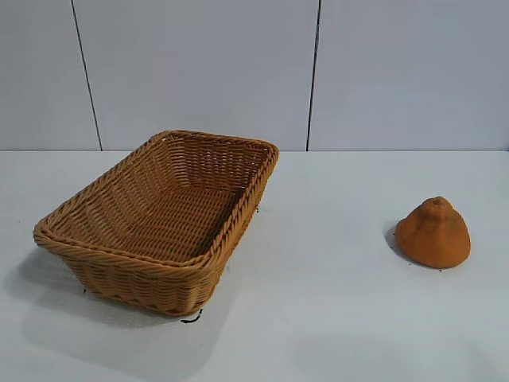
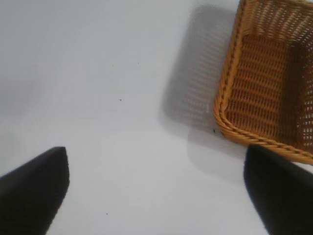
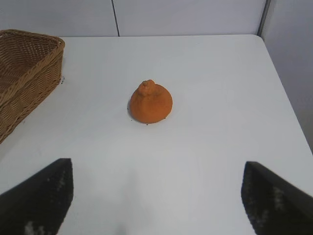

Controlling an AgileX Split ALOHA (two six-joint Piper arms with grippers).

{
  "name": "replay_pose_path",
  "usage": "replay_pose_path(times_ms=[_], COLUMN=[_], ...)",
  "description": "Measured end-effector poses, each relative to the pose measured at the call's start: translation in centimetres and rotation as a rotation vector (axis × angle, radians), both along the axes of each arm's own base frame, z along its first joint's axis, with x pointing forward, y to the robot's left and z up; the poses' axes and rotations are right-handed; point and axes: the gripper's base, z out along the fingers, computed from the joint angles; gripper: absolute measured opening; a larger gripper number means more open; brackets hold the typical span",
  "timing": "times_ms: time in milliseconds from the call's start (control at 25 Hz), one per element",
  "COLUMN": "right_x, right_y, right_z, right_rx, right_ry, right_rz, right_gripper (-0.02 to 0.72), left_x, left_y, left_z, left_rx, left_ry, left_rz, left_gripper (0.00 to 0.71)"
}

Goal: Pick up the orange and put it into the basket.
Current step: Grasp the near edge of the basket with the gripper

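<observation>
Both claws stood apart and empty; the orange was not yet picked up.

The left claw (image 2: 156,196) hung with its fingers spread wide over bare table (image 2: 98,98), the basket (image 2: 230,98) just beside it. The right claw (image 3: 156,196), equally spread, faced the orange (image 3: 150,103), which sat upright on the table, well apart from the basket. The risk, as I judged it: the lumpy dome could slip or roll from a shallow pinch, or the left claw might clip the basket's rim. Only the exterior view showed orange (image 1: 433,233) and whole basket (image 1: 79,239) together, yet neither arm; only the wrist views showed the claws.
</observation>
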Motion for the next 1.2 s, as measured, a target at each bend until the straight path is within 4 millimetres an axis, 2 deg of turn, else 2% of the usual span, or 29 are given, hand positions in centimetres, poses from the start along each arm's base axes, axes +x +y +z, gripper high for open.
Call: replay_pose_path(times_ms=[240,480,680,800,960,1200], right_x=[0.0,0.0,0.0,0.0,0.0,0.0], right_y=[0.0,0.0,0.0,0.0,0.0,0.0], right_z=[0.0,0.0,0.0,0.0,0.0,0.0], right_rx=[0.0,0.0,0.0,0.0,0.0,0.0], right_ry=[0.0,0.0,0.0,0.0,0.0,0.0], right_rz=[0.0,0.0,0.0,0.0,0.0,0.0], right_gripper=[0.638,0.638,0.638,0.638,0.638,0.638], left_x=[0.7,-0.2,-1.3,-1.7,-1.5,-0.1], left_y=[-1.8,-6.0,-9.0,-9.8,-9.3,-9.4], left_z=[-0.6,-0.5,-0.5,-0.6,-0.7,-1.7], left_rx=[-0.037,-0.072,-0.157,-0.217,-0.261,-0.298], left_ry=[0.02,0.031,0.069,0.101,0.121,0.185], left_rz=[-0.105,-0.275,-0.32,-0.268,-0.105,0.062], left_gripper=[0.697,0.697,0.697,0.697,0.697,0.697])
